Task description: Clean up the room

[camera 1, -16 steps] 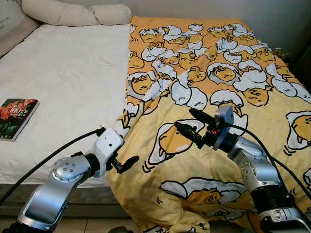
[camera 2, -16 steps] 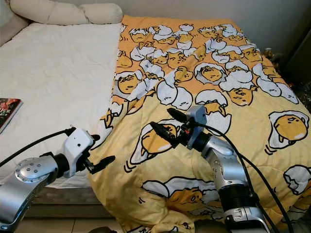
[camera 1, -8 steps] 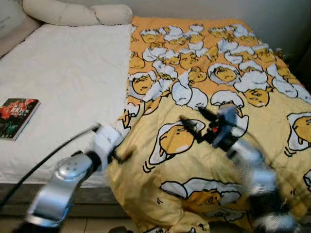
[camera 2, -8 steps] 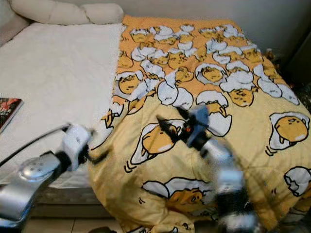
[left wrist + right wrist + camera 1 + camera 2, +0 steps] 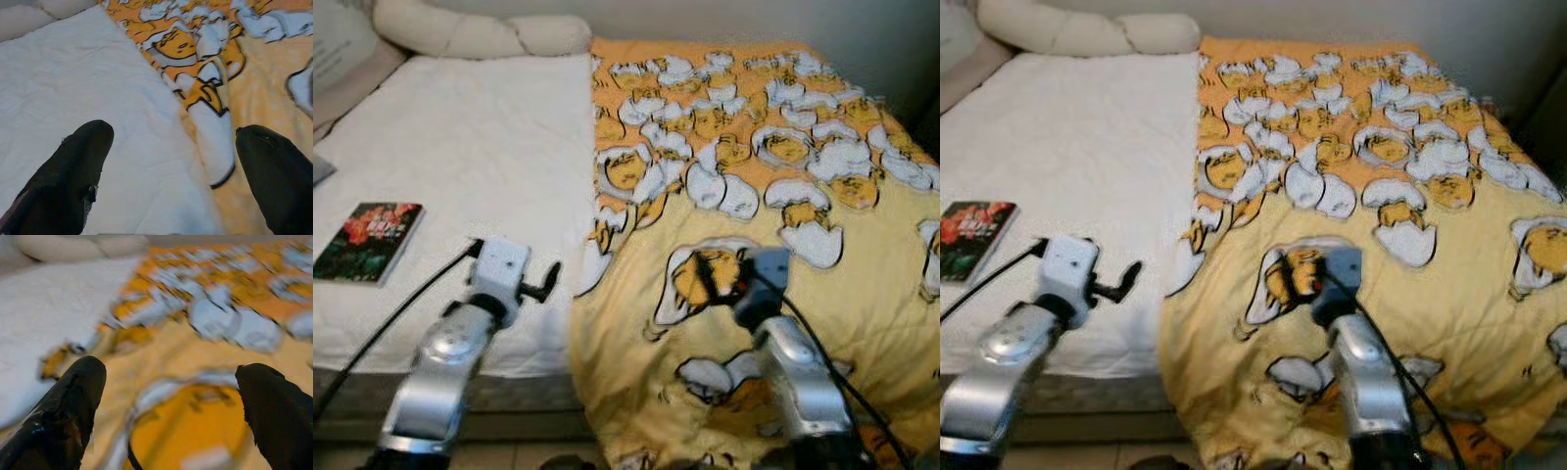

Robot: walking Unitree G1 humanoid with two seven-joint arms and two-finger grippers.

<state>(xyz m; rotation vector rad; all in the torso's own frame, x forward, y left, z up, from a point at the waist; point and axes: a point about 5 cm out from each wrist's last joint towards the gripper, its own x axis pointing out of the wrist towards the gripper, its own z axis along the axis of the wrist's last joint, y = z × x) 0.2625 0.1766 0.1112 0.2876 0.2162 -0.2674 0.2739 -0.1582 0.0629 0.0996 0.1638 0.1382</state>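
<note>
Left gripper [image 5: 171,166] spread wide over the white quilted mattress [image 5: 460,147] by the yellow cartoon-print blanket's [image 5: 822,196] inner edge, right gripper [image 5: 166,406] likewise splayed above that blanket near the bed's front edge, red-covered book [image 5: 369,241] at the mattress's left edge, cream bolster pillow [image 5: 480,34] along the head.

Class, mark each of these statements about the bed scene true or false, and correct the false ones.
1. A book lies on the white mattress. True.
2. The yellow blanket covers the whole bed. False: it covers the robot's right side; the left side is bare mattress.
3. The left gripper is open. True.
4. The right gripper is shut on the blanket. False: its fingers are spread apart above the blanket, holding nothing.
5. Pillows lie at the far end of the bed. True.
</note>
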